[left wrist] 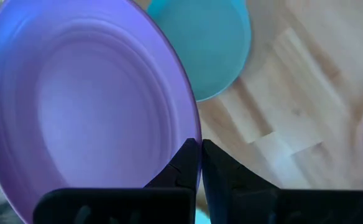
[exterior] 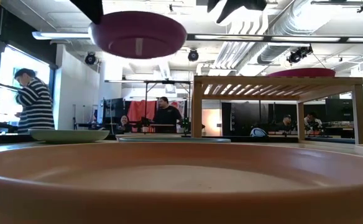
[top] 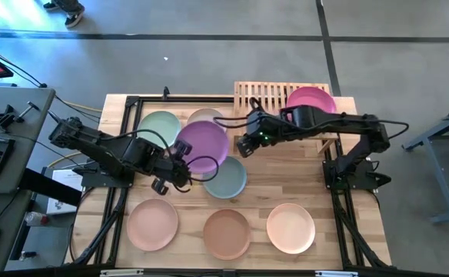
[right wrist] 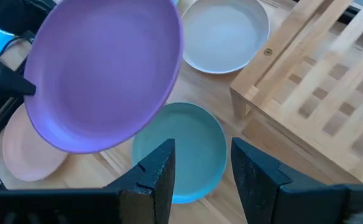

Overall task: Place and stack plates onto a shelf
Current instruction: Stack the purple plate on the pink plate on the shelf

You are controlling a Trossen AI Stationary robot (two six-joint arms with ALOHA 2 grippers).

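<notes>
Above wood: round matte purple plate (top: 203,145)

Dark jointed arms, black looping cables

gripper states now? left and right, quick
Left gripper: shut on the rim of the purple plate, held up off the table.
Right gripper: jaws open, empty, near the purple plate.

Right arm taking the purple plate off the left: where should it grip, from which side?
Likely the free rim of the purple plate on the shelf side, opposite where the left gripper pinches it. The plate hangs in the air, and the right gripper, jaws open, faces that edge, so a thin-lip pinch fits.
</notes>
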